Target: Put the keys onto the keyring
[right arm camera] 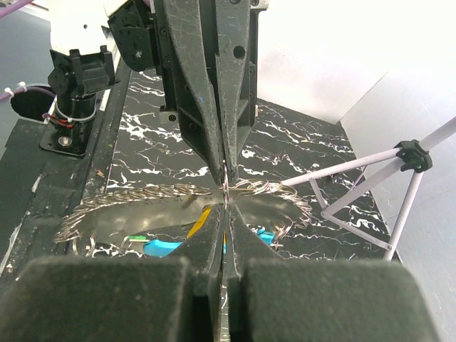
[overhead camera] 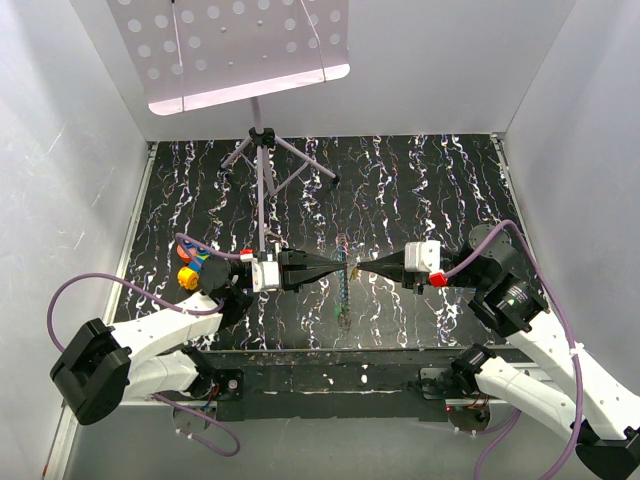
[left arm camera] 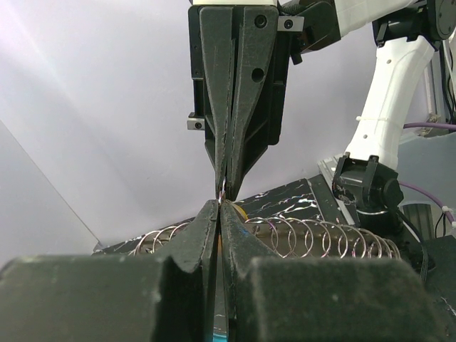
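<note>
My left gripper [overhead camera: 335, 268] and right gripper [overhead camera: 353, 266] meet tip to tip above the middle of the black marbled table. Both are shut on a thin metal keyring [right arm camera: 226, 187] held on edge between them; it also shows in the left wrist view [left arm camera: 222, 192]. In the right wrist view my own tips [right arm camera: 225, 204] sit just below the left gripper's fingers [right arm camera: 214, 142]. The yellow-orange key [right arm camera: 201, 219] and the blue key [right arm camera: 162, 247] show just under the ring. I cannot tell whether they hang from it or lie on the table.
A long metal basket with a coiled-wire rim lies under the grippers, also in the left wrist view [left arm camera: 320, 239]. A tripod stand [overhead camera: 262, 140] with a perforated white tray stands at the back. Coloured toy parts [overhead camera: 190, 265] sit by the left arm. White walls enclose the table.
</note>
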Robot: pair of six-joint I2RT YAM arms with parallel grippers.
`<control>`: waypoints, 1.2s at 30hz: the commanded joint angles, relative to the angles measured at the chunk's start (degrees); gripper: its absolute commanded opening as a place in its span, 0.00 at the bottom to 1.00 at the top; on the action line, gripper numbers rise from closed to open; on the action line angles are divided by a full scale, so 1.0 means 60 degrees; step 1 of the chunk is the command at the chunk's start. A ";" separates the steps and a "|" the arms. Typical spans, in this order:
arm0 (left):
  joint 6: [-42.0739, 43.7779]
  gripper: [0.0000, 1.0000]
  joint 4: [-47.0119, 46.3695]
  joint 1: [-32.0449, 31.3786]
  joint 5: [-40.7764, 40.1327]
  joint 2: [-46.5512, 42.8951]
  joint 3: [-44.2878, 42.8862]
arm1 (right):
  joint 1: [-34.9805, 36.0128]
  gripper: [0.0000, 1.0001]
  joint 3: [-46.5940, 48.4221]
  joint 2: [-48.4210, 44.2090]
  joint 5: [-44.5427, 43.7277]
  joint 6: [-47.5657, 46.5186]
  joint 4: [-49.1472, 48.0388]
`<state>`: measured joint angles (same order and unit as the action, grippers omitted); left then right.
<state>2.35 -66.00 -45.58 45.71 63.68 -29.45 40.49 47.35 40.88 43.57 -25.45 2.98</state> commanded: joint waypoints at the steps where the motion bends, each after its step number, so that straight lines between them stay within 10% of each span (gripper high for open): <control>1: 0.0019 0.00 -0.0250 0.0038 -0.0061 -0.0081 -0.0057 | -0.0025 0.01 0.0208 -0.0046 0.0267 0.0038 -0.0350; 36: -0.0011 0.00 0.0584 0.0024 0.0335 0.0021 -0.0379 | -0.0039 0.01 0.0604 0.0261 0.0634 -0.0328 0.0557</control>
<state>1.89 -63.20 -45.50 48.64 64.40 -29.54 40.36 48.01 42.46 46.30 -27.27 7.25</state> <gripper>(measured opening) 0.016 0.024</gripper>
